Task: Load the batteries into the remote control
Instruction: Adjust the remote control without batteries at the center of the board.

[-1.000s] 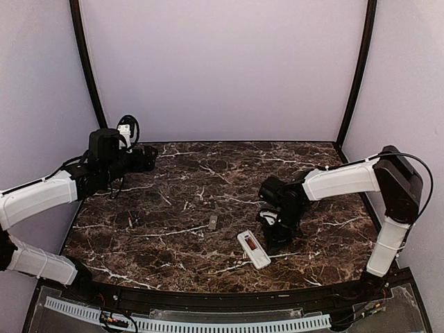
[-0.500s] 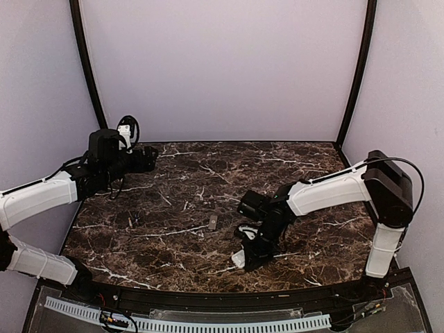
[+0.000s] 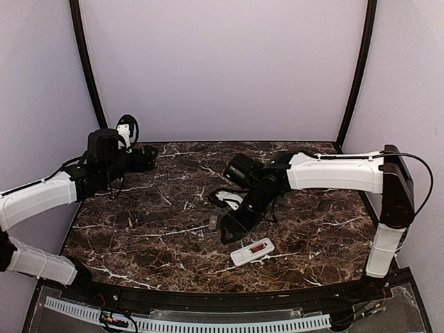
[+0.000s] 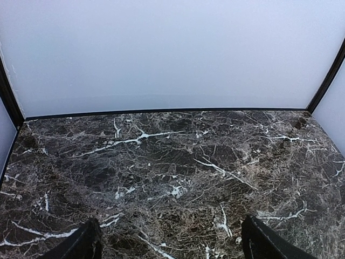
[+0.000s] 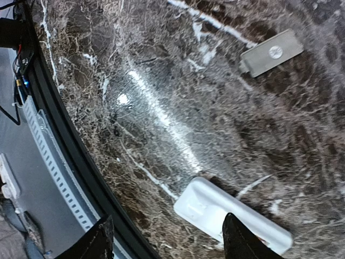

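Glossy white-veined brown marble counter (image 3: 173,201), slim white plastic remote control (image 3: 252,252) flat at six o'clock, right hand (image 5: 167,229) just beyond, jaws parted, empty, small flat grey cover (image 3: 213,222) beside, left hand (image 4: 172,240) at ten o'clock, spread wide, empty

One remote control (image 3: 252,252), one grey cover (image 5: 272,53), one marble table (image 3: 173,187)
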Controlling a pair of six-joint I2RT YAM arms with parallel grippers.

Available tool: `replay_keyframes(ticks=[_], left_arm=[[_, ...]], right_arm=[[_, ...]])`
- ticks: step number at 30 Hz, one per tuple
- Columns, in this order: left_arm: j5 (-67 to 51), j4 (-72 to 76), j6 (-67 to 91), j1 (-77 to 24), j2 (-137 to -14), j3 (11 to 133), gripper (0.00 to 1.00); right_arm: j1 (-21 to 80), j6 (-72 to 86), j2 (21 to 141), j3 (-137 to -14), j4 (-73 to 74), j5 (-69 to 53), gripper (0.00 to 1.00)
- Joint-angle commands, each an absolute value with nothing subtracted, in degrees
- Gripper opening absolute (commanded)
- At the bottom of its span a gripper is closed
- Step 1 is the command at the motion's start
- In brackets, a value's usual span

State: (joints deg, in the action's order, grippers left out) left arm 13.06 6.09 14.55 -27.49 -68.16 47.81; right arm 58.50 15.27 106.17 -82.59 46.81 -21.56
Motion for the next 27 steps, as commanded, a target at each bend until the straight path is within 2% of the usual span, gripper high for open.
replay_keyframes(ticks=[1,2,4,5,6,13,16,21,27], left_arm=[[13.8,6.0,12.9,-27.1,-67.6,48.4,0.89],[14.0,5.8,12.5,-27.1,-67.3,48.5,0.89],[14.6,5.3,11.8,-27.1,-66.9,48.2,0.89],[14.8,5.7,11.6,-27.1,-66.4,47.6,0.89],[14.7,6.2,11.0,-27.1,-66.2,47.3,0.89],[12.9,7.7,10.8,-27.0,-67.7,47.2,0.89],[12.6,7.5,10.7,-26.9,-68.0,47.0,0.90],[12.5,6.2,12.1,-26.6,-69.2,47.4,0.92],[12.5,5.9,12.1,-26.5,-69.7,47.6,0.92]], right_arm=[[58.1,-7.4,103.5,-84.9,51.8,-11.0,0.73],[58.1,-11.0,102.9,-84.1,51.2,-9.9,0.82],[58.1,-17.9,101.5,-82.1,49.5,-9.9,0.88],[58.2,-21.5,100.7,-81.0,48.9,-10.5,0.97],[58.2,-24.7,99.8,-79.9,48.2,-11.1,0.98],[58.7,-39.1,100.0,-74.7,45.2,-11.4,0.97],[59.4,-40.9,101.3,-73.8,43.5,-9.0,0.96],[59.9,-41.8,103.4,-72.5,40.2,-12.5,0.93],[61.0,-41.5,105.6,-71.2,38.4,-8.1,0.90]])
